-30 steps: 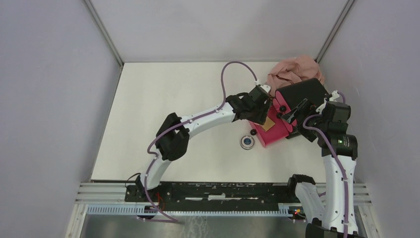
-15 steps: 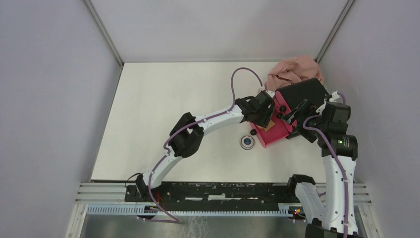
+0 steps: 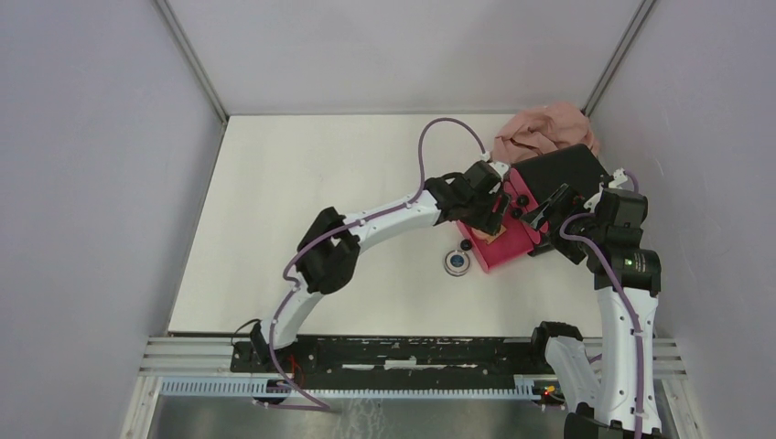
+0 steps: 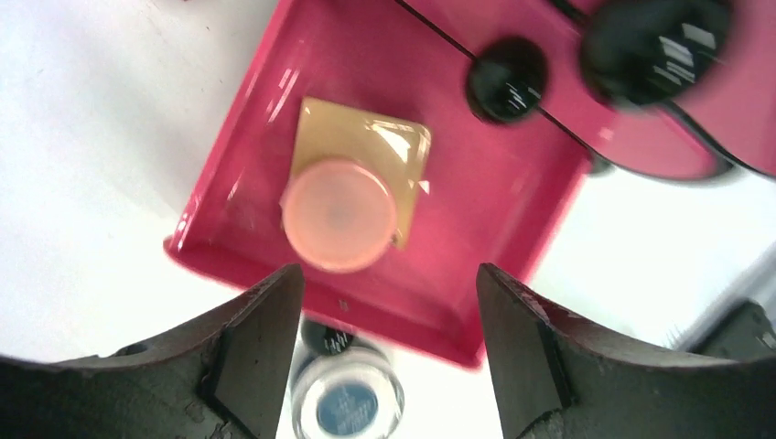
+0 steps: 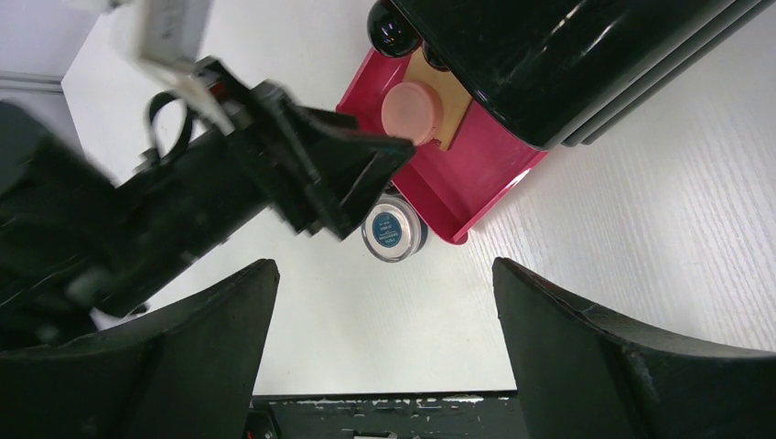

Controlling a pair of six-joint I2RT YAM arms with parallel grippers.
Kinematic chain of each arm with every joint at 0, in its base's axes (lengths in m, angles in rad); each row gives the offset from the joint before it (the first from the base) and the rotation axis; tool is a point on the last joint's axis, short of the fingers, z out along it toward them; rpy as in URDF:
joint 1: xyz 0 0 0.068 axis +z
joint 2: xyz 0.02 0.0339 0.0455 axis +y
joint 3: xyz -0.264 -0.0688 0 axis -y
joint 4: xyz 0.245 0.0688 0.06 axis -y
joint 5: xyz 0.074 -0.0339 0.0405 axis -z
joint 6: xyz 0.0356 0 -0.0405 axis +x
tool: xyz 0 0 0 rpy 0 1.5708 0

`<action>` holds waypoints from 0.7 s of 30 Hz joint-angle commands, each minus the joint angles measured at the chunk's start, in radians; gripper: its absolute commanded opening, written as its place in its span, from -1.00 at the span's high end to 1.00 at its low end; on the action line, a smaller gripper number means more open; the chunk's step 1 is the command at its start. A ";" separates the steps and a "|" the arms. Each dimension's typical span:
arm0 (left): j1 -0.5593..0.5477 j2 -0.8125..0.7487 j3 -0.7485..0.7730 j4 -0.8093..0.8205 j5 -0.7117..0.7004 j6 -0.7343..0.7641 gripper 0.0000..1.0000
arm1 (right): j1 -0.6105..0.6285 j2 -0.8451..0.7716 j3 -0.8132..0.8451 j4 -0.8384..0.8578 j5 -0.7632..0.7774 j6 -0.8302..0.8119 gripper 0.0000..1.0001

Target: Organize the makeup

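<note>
My left tool point(image 4: 389, 274) just let go: jaws spread over the pink drawer point(image 4: 512, 210), and the salmon puff point(image 4: 339, 216) now sits inside it on the tan pad point(image 4: 403, 146). One more sorted, I reckon. The silver compact point(image 4: 348, 407) lies just outside the drawer on the worktop point(image 3: 320, 201); my right tool point(image 5: 382, 270) gapes empty.

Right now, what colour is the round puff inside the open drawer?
Salmon pink. The puff shows best in the left wrist view, resting on the tan square pad.

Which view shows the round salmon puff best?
Left wrist: the salmon puff sits mid-frame, unobstructed, lying on the tan pad in the open magenta drawer. Right wrist shows it smaller, at the black box's edge. Top external: the left gripper mostly covers it.
</note>
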State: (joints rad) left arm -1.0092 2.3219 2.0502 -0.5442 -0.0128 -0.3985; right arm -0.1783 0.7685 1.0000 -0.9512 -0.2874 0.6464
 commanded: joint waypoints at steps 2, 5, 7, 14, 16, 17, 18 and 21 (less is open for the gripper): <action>-0.020 -0.290 -0.212 0.127 0.056 0.080 -0.52 | 0.004 -0.008 0.025 0.034 0.002 -0.008 -0.88; -0.031 -0.392 -0.416 0.198 0.072 0.107 -0.59 | 0.004 -0.004 0.019 0.037 0.002 -0.011 -0.88; -0.038 -0.437 -0.534 0.243 0.098 0.130 -0.67 | 0.005 0.002 0.011 0.047 -0.004 -0.006 -0.88; -0.106 -0.441 -0.660 0.224 -0.050 0.213 -0.94 | 0.005 0.018 0.005 0.067 -0.022 0.007 -0.88; -0.130 -0.423 -0.653 0.209 -0.106 0.235 -0.99 | 0.004 0.018 0.009 0.063 -0.018 0.003 -0.88; -0.136 -0.412 -0.648 0.206 -0.121 0.237 -1.00 | 0.004 0.019 0.009 0.063 -0.018 0.004 -0.88; -0.138 -0.401 -0.641 0.205 -0.119 0.234 -0.99 | 0.004 0.020 0.010 0.063 -0.018 0.005 -0.88; -0.139 -0.366 -0.621 0.208 -0.120 0.217 -0.99 | 0.005 0.020 0.012 0.064 -0.020 0.007 -0.88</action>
State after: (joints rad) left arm -1.1454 1.9259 1.3827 -0.3645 -0.0769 -0.2222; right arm -0.1783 0.7914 1.0000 -0.9287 -0.2989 0.6498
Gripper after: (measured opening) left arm 0.994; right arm 0.941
